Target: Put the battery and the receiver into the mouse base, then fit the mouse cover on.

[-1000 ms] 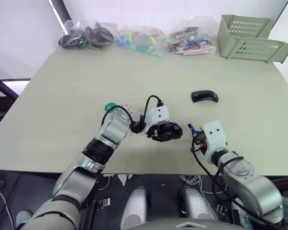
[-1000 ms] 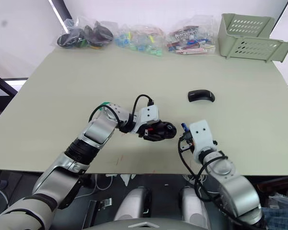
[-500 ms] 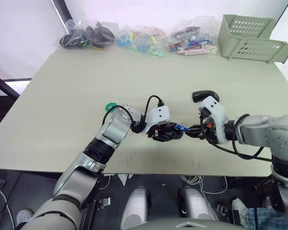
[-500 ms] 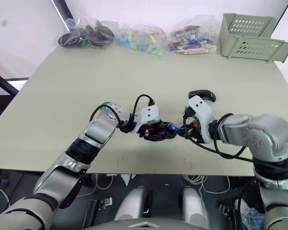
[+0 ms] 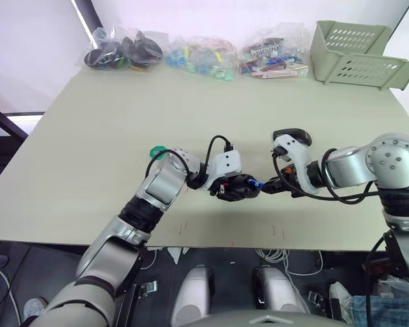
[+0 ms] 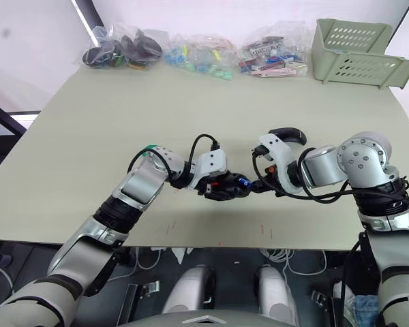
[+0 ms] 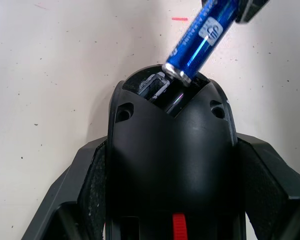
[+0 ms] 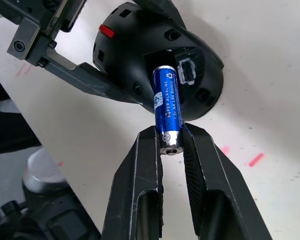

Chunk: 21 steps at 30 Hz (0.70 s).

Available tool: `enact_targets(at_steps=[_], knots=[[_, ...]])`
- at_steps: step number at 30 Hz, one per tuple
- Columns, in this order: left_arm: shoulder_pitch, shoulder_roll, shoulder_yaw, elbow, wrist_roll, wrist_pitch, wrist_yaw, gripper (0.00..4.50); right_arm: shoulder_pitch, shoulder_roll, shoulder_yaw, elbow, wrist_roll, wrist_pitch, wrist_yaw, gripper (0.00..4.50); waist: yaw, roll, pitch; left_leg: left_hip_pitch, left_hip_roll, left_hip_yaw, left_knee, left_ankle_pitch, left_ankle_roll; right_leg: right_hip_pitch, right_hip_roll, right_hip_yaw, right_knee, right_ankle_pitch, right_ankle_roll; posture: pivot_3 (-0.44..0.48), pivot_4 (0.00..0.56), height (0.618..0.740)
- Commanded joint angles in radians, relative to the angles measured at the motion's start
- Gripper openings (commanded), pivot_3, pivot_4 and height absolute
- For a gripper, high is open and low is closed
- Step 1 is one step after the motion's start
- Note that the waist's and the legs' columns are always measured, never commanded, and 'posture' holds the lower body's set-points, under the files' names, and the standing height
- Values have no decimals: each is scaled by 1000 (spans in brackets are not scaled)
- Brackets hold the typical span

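Observation:
My left gripper [image 5: 240, 187] is shut on the black mouse base [image 7: 172, 150], holding it by both sides just above the table, its hollow end toward the right arm. A red patch shows on the base. My right gripper [image 8: 170, 142] is shut on the rear end of the blue battery [image 8: 167, 102]. The battery's front tip touches the open slot in the mouse base [image 8: 155, 55]. Behind my right wrist, the glossy black mouse cover [image 5: 293, 134] lies on the table. The receiver is out of view.
A pale green basket [image 5: 358, 51] stands at the far right corner. Several clear bags of small parts [image 5: 198, 58] lie along the table's far edge. Bare tabletop [image 5: 123, 116] stretches to the left and behind both grippers.
My right gripper rose a little and shifted slightly from beside the mouse base, carrying the battery, and its tip now meets the slot. The left gripper has held still.

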Motion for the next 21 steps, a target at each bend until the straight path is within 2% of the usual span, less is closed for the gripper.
enact_targets(at_steps=[1,11,21], knots=[[20,-14,-54,41,26,7,5,2917,-41,-1,18,22,71,6,-44,80,-1,0,0,0,0,0,0,0,0,0,0,0,0,0,0,0,150,740],[20,-21,-56,40,28,8,7,2917,-66,65,55,92,63,6,-117,80,0,0,0,0,0,0,0,0,0,0,0,0,0,0,0,0,150,740],[19,-30,-56,40,27,9,10,2917,-93,108,76,164,44,6,-129,80,0,0,0,0,0,0,0,0,0,0,0,0,0,0,1,0,150,740]])
